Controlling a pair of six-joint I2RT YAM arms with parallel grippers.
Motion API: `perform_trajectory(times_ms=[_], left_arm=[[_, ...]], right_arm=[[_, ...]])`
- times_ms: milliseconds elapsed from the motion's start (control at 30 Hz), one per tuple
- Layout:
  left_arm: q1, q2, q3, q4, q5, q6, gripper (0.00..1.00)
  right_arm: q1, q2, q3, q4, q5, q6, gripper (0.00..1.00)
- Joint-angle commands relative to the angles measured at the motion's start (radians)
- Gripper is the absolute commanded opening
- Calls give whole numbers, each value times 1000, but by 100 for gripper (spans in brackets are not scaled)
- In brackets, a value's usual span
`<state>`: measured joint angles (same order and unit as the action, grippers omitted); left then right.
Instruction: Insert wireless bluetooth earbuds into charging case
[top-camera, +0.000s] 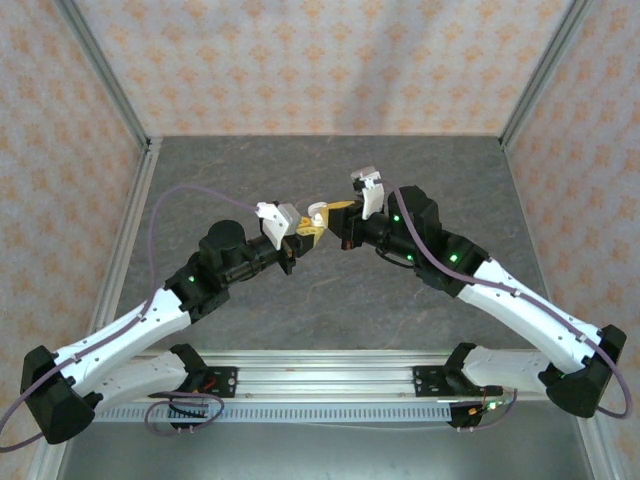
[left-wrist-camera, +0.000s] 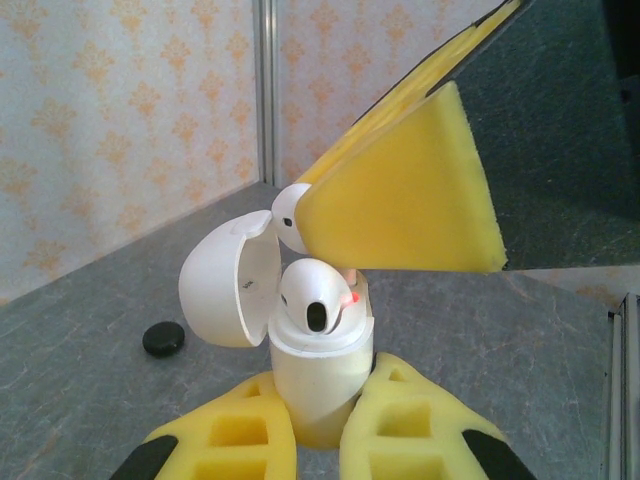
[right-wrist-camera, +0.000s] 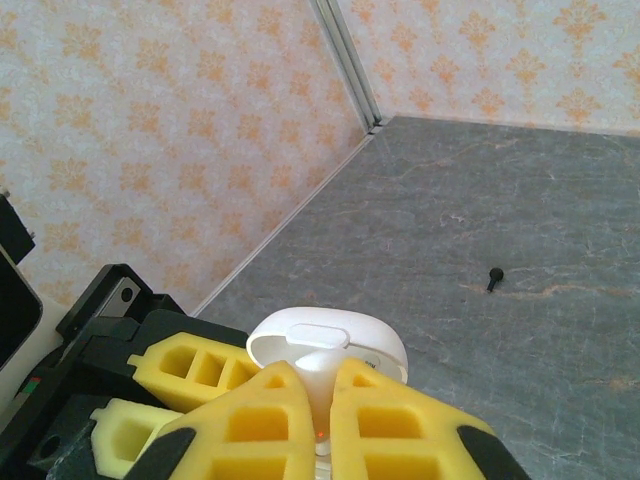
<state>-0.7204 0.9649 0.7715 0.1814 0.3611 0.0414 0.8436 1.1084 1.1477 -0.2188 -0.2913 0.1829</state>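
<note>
Charging case (left-wrist-camera: 318, 365) stands upright in the left wrist view, long axis vertical, mouth up, lid (left-wrist-camera: 215, 285) hinged open to the left. Left end effector (left-wrist-camera: 325, 400) is clamped round its lower body, up off the desk (left-wrist-camera: 90, 350). One white earbud (left-wrist-camera: 315, 295) sits in its well, head up, stem hidden below. Right end effector (right-wrist-camera: 318, 385) is pinched tight on a second white earbud (left-wrist-camera: 288, 215), just above the open mouth, beside the lid's rim; which way its stem points, can't tell. A small black object (right-wrist-camera: 494, 276) lies well apart on the desk.
</note>
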Motion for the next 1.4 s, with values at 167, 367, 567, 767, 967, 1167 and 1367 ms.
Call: perform_trajectory(times_ms=[167, 367, 567, 767, 967, 1167, 1367], left_arm=[[-10, 6, 56, 38, -14, -14, 0], [-10, 9, 56, 38, -14, -13, 0], [-9, 6, 49, 38, -17, -15, 0], [-10, -2, 43, 30, -20, -11, 0], [-10, -6, 41, 29, -22, -15, 0], [-10, -9, 40, 23, -21, -14, 0], [-10, -9, 39, 21, -21, -18, 0]], right_arm=[[8, 21, -5, -7, -41, 15, 8], [8, 22, 2, -5, -45, 23, 11], [8, 24, 13, -11, -21, 38, 15], [7, 26, 25, -23, -4, 58, 18], [7, 34, 54, -42, 11, 76, 21], [7, 48, 81, -66, 4, 103, 24], [7, 50, 99, -78, 2, 122, 25]])
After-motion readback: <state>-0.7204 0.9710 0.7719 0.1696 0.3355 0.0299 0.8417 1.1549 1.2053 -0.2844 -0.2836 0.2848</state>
